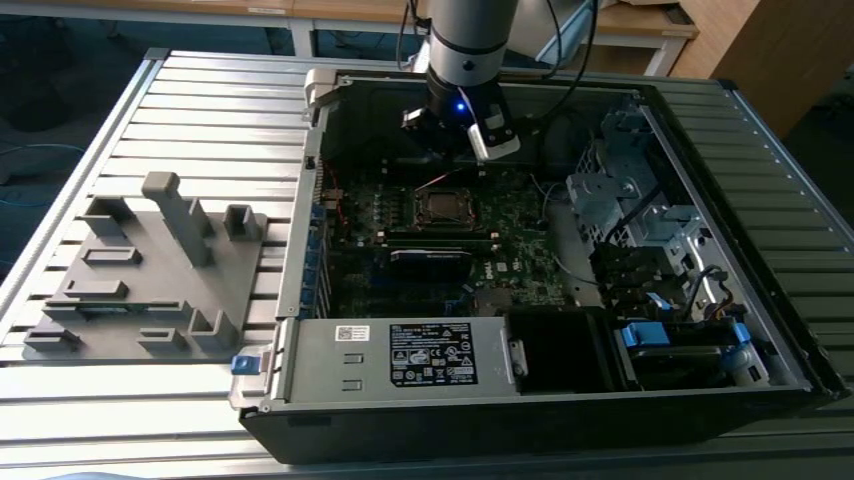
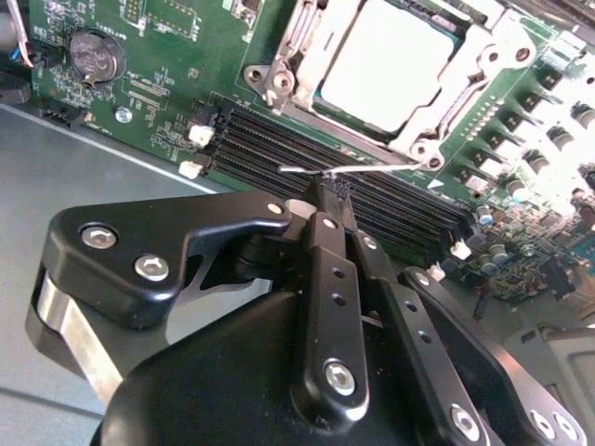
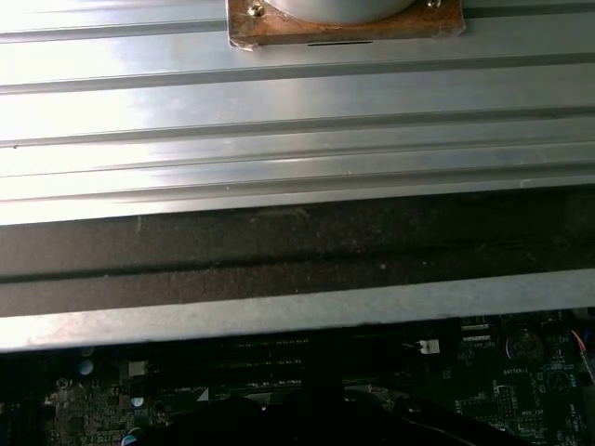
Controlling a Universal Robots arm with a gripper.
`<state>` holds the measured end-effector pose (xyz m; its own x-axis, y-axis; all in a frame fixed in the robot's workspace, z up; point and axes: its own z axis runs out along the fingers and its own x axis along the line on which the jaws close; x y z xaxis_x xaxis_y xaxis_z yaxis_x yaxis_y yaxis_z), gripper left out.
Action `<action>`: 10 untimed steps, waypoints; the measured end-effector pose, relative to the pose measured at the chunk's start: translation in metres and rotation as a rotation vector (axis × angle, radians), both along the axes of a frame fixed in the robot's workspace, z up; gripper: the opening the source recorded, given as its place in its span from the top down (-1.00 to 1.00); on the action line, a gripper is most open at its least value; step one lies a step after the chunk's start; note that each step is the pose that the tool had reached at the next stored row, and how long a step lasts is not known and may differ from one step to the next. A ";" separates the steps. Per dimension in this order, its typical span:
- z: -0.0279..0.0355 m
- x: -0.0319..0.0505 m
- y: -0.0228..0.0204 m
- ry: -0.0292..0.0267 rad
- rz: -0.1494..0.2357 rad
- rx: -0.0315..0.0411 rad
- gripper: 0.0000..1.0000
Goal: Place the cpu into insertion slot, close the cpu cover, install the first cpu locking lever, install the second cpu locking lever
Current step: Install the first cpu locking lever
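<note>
**CPU's seated, cover's down, gripper at a lever wire**

The slatted aluminium table (image 1: pixel 200 90) carries an open PC case (image 1: pixel 534 432). Going by the exterior view as a clock face, a grey plastic fixture (image 1: pixel 147 290) sits at 9 o'clock of the case. Inside, the labelled power supply (image 1: pixel 334 370) takes up the 6 o'clock edge, and the green motherboard (image 1: pixel 521 240) lies toward 12 o'clock from it. The arm (image 1: pixel 467 40) reaches in from 12 o'clock and hangs over the board, with the insertion slot (image 1: pixel 443 205) at 6 o'clock of its wrist.

In the second wrist view the gripper (image 2: pixel 332 189) has its fingers pressed together with no gap showing. The tips are right against a thin wire locking lever (image 2: pixel 381 165), which runs between the socket and the long black memory slots (image 2: pixel 279 139). Can't tell if the wire is actually pinched or just touched.

The cpu cover (image 2: pixel 469 79) lies down over the slot. The cpu (image 2: pixel 390 60) sits inside it, pale metal top showing through the window.
</note>
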<state>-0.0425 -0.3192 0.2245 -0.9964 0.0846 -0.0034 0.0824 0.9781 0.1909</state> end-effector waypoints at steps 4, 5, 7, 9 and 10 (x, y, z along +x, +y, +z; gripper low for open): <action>-0.0006 0.0006 0.0000 -0.0001 0.000 0.0001 0.80; -0.0008 0.0008 0.0000 0.0000 0.000 0.0001 0.80; -0.0010 0.0011 0.0000 0.0000 0.000 0.0000 0.80; -0.0011 0.0014 0.0000 0.0000 0.000 -0.0002 0.80; -0.0012 0.0016 0.0000 -0.0001 0.000 -0.0005 0.80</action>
<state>-0.0408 -0.3192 0.2233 -0.9964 0.0845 -0.0035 0.0823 0.9782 0.1905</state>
